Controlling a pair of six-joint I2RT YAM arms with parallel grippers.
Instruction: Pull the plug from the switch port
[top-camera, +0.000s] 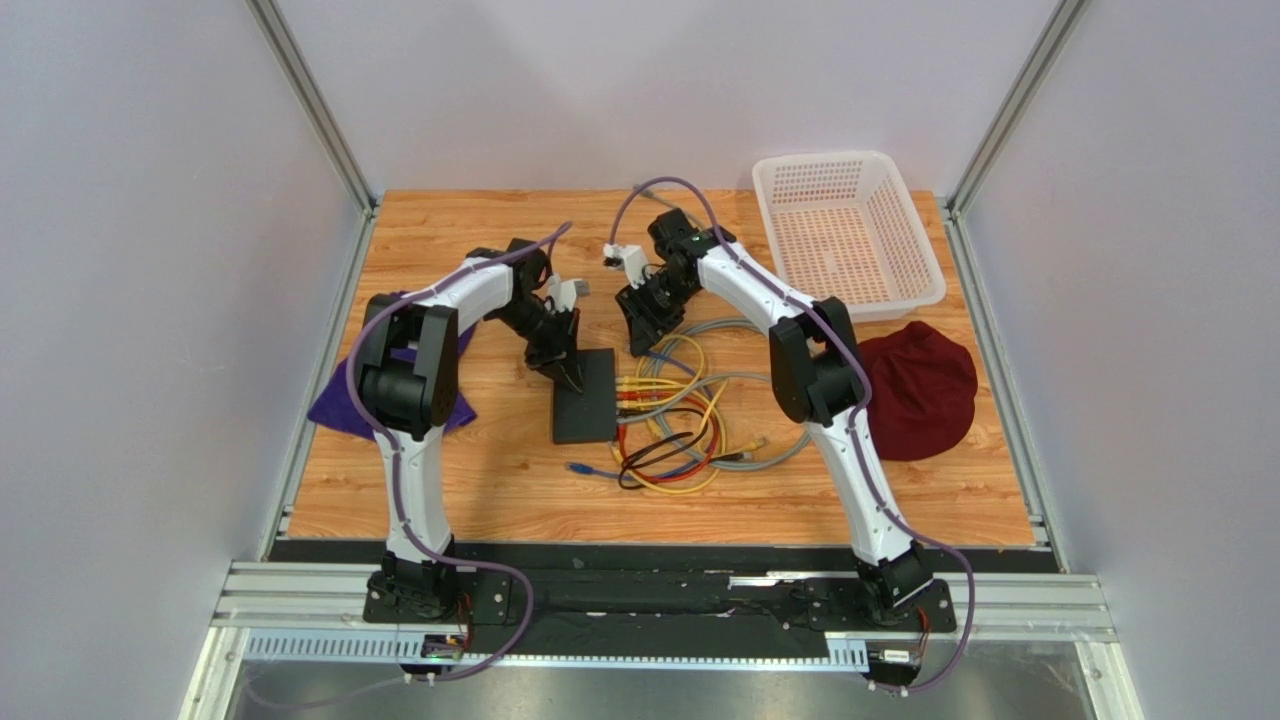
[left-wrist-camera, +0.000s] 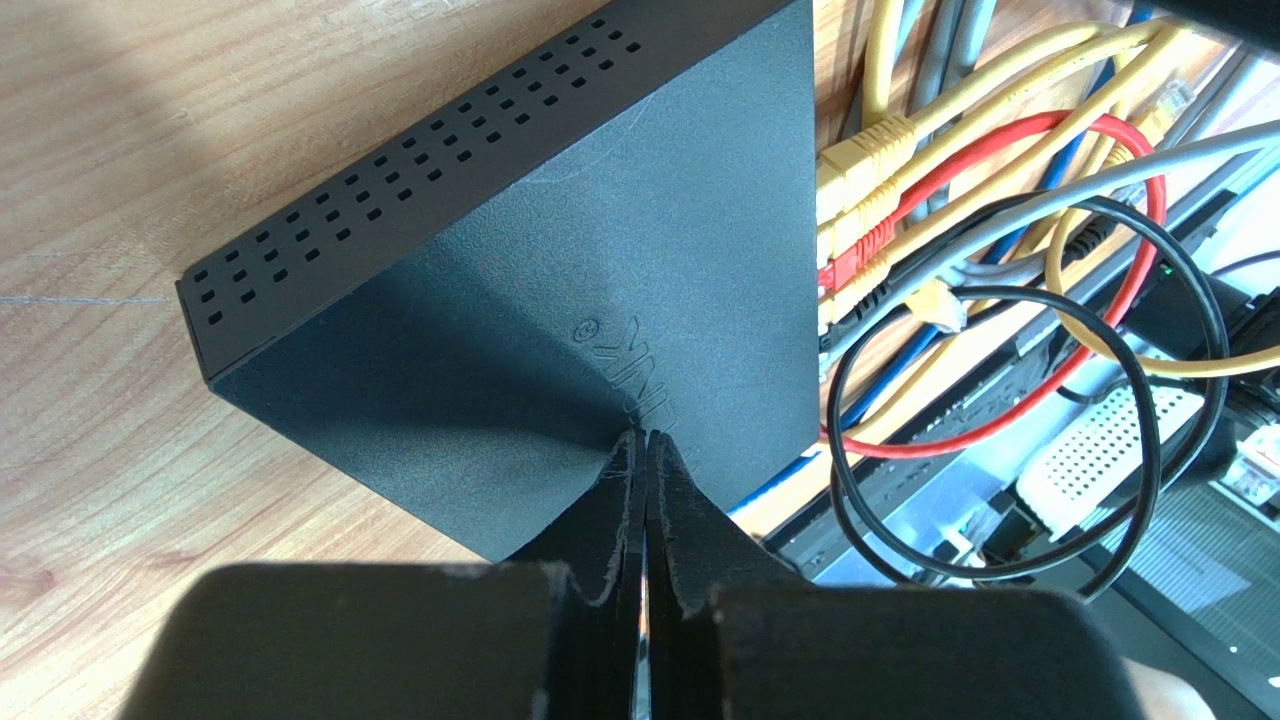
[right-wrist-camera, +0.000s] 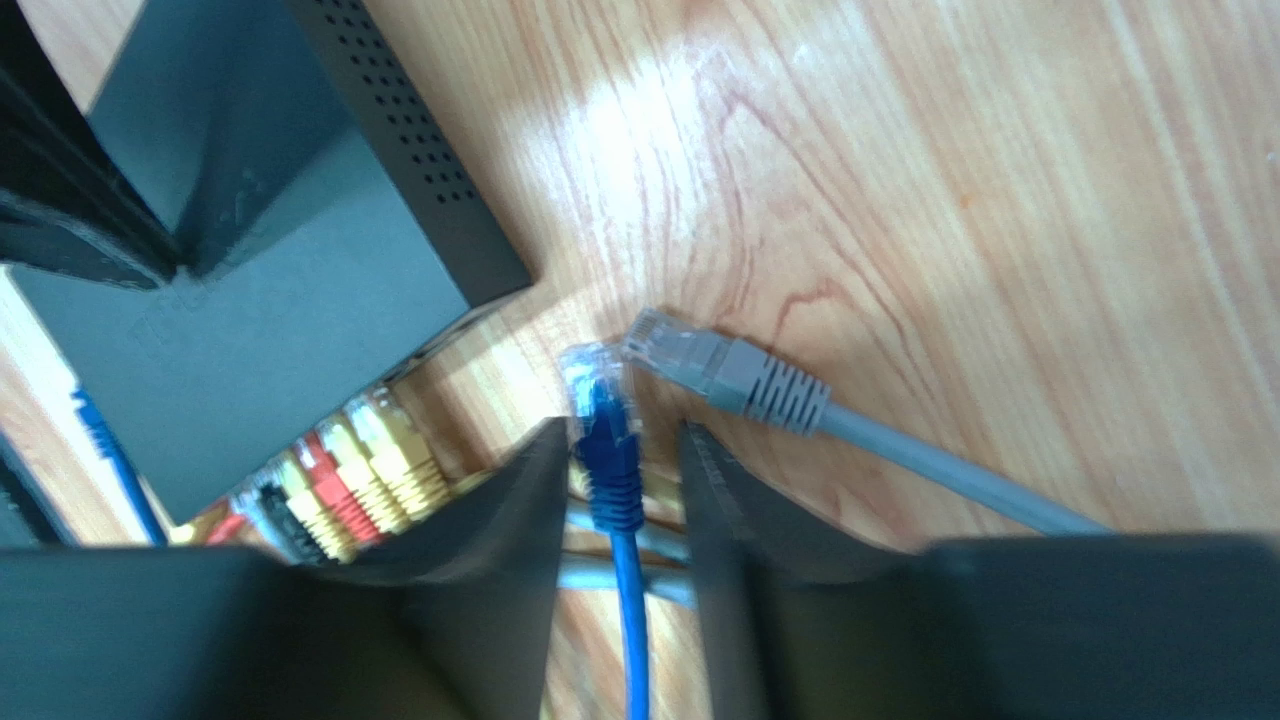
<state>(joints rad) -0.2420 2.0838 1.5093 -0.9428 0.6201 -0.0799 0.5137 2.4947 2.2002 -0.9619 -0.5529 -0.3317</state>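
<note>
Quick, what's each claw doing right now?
Left gripper: closed, empty, tips on the switch.
Right gripper: open, blue plug between its fingers, not clamped.

The switch (right-wrist-camera: 226, 285) runs off the right wrist view's top-left edge, its sockets hidden behind blurred plugs (right-wrist-camera: 353, 473); the blue cable (right-wrist-camera: 633, 630) beside it is cut off below.

Closed gripper (left-wrist-camera: 649, 444) on switch (left-wrist-camera: 526, 285), cables (left-wrist-camera: 869, 150) beside

Both arms reach forward, left tool (left-wrist-camera: 649, 443) closed tight, right tool (right-wrist-camera: 622, 438) parted.
</note>
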